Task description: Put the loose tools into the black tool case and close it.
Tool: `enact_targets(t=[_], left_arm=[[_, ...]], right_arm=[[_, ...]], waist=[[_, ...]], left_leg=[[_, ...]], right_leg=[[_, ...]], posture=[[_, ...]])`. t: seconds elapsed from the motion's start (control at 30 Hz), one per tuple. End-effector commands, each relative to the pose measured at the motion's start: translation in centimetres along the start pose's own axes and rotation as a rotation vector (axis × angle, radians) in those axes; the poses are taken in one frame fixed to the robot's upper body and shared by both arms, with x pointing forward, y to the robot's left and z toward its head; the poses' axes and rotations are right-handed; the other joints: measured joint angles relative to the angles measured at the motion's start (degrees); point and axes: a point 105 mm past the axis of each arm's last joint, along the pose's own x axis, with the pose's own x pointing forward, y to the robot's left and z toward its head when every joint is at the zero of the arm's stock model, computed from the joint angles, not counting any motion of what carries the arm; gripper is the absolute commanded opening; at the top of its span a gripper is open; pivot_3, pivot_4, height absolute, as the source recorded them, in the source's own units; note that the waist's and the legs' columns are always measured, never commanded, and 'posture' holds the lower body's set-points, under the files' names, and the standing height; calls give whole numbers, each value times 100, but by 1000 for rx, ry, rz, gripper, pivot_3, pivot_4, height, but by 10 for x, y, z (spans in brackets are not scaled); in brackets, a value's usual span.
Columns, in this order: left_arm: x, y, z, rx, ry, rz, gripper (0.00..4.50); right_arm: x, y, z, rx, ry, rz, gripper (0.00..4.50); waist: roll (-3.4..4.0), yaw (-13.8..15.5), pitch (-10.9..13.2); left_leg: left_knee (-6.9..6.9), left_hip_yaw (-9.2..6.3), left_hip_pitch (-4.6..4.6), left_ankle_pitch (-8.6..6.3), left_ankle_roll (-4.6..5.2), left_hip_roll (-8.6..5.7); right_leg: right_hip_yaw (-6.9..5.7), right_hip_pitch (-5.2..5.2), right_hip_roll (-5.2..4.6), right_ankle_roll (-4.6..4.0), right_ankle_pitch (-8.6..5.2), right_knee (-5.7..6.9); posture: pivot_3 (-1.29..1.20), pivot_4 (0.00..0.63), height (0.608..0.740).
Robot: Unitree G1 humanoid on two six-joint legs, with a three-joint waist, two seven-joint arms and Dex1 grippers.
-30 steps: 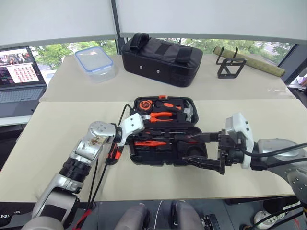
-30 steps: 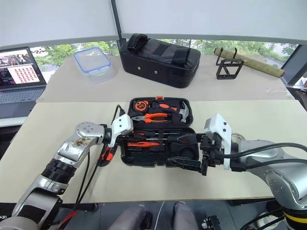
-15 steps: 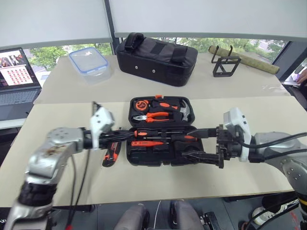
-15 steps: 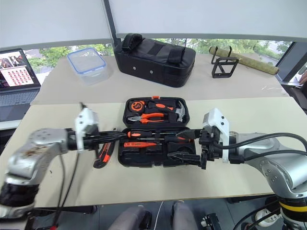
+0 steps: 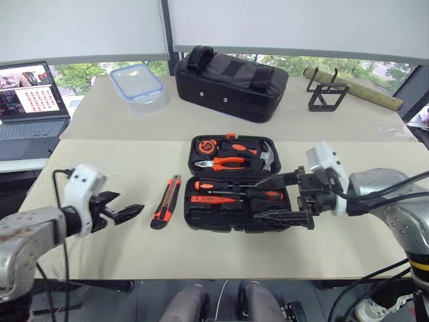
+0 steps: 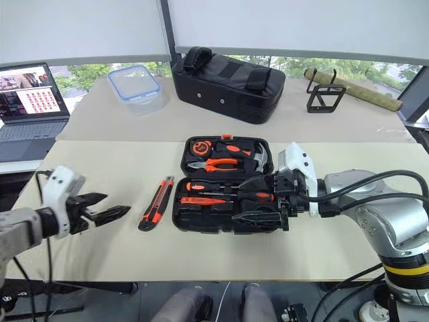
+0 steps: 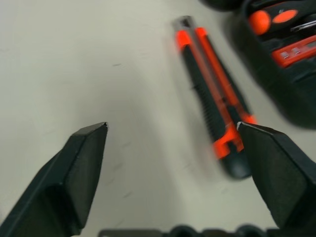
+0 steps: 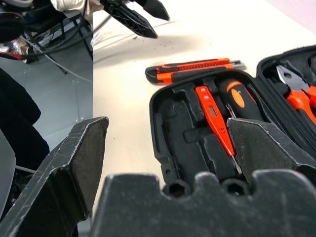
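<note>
While my left tool point(image 5: 124, 212) hangs over the bare surface point(image 5: 120, 168) well to the left of the black tool case point(image 5: 236, 182), its two fingers stand spread with nothing between them. That case is my landmark: it lies open near the middle of the surface, lid half on the far side and tray half on the near side. Just to the left of the case, apart from its wall, the orange-black utility knife point(image 5: 165, 201) lies flat on the surface, running near to far, and it sits between the case and my left tool without touching either. Inside the tray half I see a black-and-orange-handled screwdriver point(image 5: 224, 185) along the far slot, a small orange screwdriver point(image 5: 211, 198) just nearer than it, and another black-and-orange-handled screwdriver point(image 5: 258, 194) toward the case's right side. The lid half holds orange-handled pliers point(image 5: 223, 162), a hammer point(image 5: 265, 157) at its right end and a tape measure point(image 5: 204, 144) at its far left corner. My right tool point(image 5: 278, 198) hovers at the right edge of the case, pointing left across the tray, fingers spread wide and empty. Beyond the case, on the far surface, stand a larger black fabric bag point(image 5: 231, 82) and, further left, a clear plastic box point(image 5: 137, 86).
</note>
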Motion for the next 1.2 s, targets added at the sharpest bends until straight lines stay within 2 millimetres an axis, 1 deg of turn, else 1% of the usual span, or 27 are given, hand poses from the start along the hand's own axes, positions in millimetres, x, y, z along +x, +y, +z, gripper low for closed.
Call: enact_targets(t=[0.03,0.13,0.2,0.27,0.33,0.43,0.47,0.5,0.53,0.57,0.6,0.67,0.73,0.77,0.87,0.97,1.0,1.03,1.1,1.13,1.2], left_arm=[[17,-18,1,61,99,-5,4486],[34,-20,-5,121,165,23,4486],[45,-21,-12,162,207,31,4486],[52,-16,-24,185,259,46,4486],[54,-10,-31,206,294,66,4486],[53,-2,-35,201,303,84,3677],[51,2,-33,193,289,84,3361],[49,6,-31,186,277,85,2837],[47,10,-26,179,258,86,2635],[44,14,-16,185,209,73,2139],[41,17,-6,197,160,54,1748],[32,28,17,234,60,13,1696],[24,32,41,349,-31,-57,1696],[21,29,49,418,-59,-116,1696],[9,3,72,602,-106,-401,1696],[12,-29,81,691,-40,-647,1696],[14,-38,82,711,-18,-701,1696],[18,-52,78,757,19,-775,1696],[23,-68,70,829,76,-862,1696],[30,-75,65,873,105,-886,1696],[48,-86,59,898,147,-883,1696]], right_arm=[[1,8,4,-47,-9,3,4500],[2,9,3,-45,-11,-15,4500],[3,12,1,-43,-13,-15,4500],[4,14,0,-41,-14,-23,4500],[5,14,-1,-41,-14,-33,4500],[2,14,-1,-37,-14,-57,4500],[0,14,-2,-36,-7,-67,4500],[-1,14,-4,-35,-1,-74,4500],[-3,14,-5,-32,5,-79,4500],[-5,14,-6,-30,10,-84,4500],[-6,14,-6,-27,14,-88,4500],[-10,16,-7,-16,28,-86,4500],[-14,17,-7,-16,38,-84,4500],[-15,17,-8,-18,42,-88,4500],[-20,13,-9,-42,64,-121,4500],[-22,11,-12,-49,78,-136,4500],[-22,11,-12,-49,76,-139,4500],[-21,12,-12,-47,70,-143,4500],[-20,13,-12,-44,64,-148,4500],[-20,14,-12,-44,64,-151,4500],[-19,15,-13,-45,62,-158,4500]], waist=[[-1,-33,-1],[-1,-95,-1],[-1,-117,-1],[1,-112,-2],[13,-91,-9],[16,-69,-11],[17,-67,-12],[17,-69,-12],[17,-76,-12],[17,-84,-12],[17,-93,-12],[14,-108,-8],[12,-101,-6],[9,-90,-4],[5,-29,-1],[5,16,-1],[5,3,-2],[5,-13,-2],[5,-64,-2],[5,-85,-1],[3,-115,0]], left_leg=[[0,-1,0,1,0,3],[-4,-1,1,2,-2,5],[-8,2,1,2,-3,5],[-8,1,2,2,-4,6],[-9,1,6,2,-6,6],[-11,2,16,2,-8,6],[-13,2,20,2,-8,6],[-14,2,22,2,-9,6],[-14,2,23,3,-9,6],[-14,4,23,3,-9,6],[-15,5,23,4,-10,6],[-16,7,21,5,-11,7],[-16,6,11,6,-13,8],[-15,5,6,6,-13,8],[-10,3,-3,6,-13,6],[-6,-1,-8,3,-6,-3],[-6,-1,-9,4,-1,-5],[-6,2,-8,14,20,-8],[-6,4,-9,19,33,-9],[-6,3,-11,27,47,-8],[-8,3,-13,29,49,-2]], right_leg=[[0,-2,-6,0,0,3],[9,-7,-8,-4,-2,22],[13,-8,-7,-5,-3,20],[14,-9,-7,-8,-5,10],[16,-5,-7,-9,-6,9],[19,3,-7,-9,-6,10],[19,5,-7,-9,-6,11],[19,5,-7,-10,-7,15],[19,5,-6,-10,-7,16],[17,3,-5,-10,-7,19],[16,0,-4,-11,-8,21],[14,-6,-3,-13,-9,24],[10,-16,-2,-15,-10,24],[7,-17,-4,-16,-10,22],[4,-13,-15,-16,-9,8],[-10,-1,-30,-10,-6,-15],[-12,2,-32,-5,-2,-23],[-13,4,-33,0,1,-31],[-9,4,-35,1,1,-32],[-6,3,-36,1,1,-32],[-4,-2,-33,0,1,-32]], posture=[[0,150,716],[0,150,716],[0,150,716],[0,150,716],[0,150,716],[0,150,716],[0,150,716],[0,150,716],[0,150,716],[0,150,716],[0,150,716],[0,150,716],[0,150,716],[0,150,716],[0,150,716],[0,150,716],[0,150,716],[0,150,716],[0,150,716],[0,150,716],[0,150,716]])
